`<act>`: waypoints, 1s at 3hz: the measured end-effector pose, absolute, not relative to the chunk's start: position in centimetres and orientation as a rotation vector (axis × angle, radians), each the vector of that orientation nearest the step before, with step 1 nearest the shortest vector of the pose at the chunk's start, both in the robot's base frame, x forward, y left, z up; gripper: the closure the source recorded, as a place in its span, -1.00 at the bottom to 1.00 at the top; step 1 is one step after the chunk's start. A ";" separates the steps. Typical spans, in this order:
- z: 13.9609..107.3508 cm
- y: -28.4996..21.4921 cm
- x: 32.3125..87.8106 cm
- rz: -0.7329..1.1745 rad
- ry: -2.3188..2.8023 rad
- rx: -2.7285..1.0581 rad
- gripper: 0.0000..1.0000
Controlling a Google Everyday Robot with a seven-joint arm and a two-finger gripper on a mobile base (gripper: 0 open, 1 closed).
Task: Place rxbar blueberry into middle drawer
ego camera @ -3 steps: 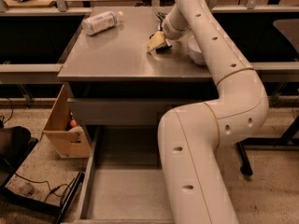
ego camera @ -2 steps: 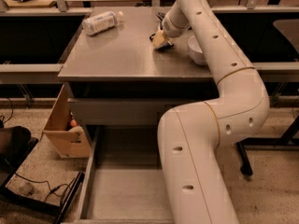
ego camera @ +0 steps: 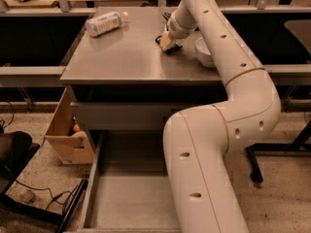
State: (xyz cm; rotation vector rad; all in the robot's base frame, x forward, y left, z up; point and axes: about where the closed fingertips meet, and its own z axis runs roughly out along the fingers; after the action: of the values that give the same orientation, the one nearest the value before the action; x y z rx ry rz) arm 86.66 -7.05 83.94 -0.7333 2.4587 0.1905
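My gripper point(ego camera: 167, 42) is down on the grey cabinet top point(ego camera: 126, 57), right of its middle, next to a white bowl. The arm reaches it from the lower right and crosses the front of the cabinet. The rxbar blueberry shows only in part; the gripper and wrist cover the spot of the top beneath them. The middle drawer point(ego camera: 127, 198) is pulled out at the bottom of the view, a wide grey tray with low side walls. Its floor is bare where it shows, and the arm hides its right part.
A clear plastic bottle point(ego camera: 103, 23) lies on its side at the back left of the top. A white bowl point(ego camera: 204, 52) stands just right of the gripper. A cardboard box point(ego camera: 67, 130) sits on the floor left of the cabinet. Black gear and cables point(ego camera: 19, 178) lie further left.
The gripper has shifted slightly toward the back of the top and stays low over the same spot. The bottle, bowl and drawer have not moved.
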 end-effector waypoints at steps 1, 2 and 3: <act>85.0 -7.5 85.7 0.247 2.443 -0.744 1.00; 89.6 -9.8 83.8 0.294 2.380 -0.748 1.00; 93.9 -11.8 80.9 0.302 2.342 -0.784 1.00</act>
State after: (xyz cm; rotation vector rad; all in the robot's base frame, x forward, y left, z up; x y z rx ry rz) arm 80.89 -11.81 93.88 -0.7844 2.3420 0.3018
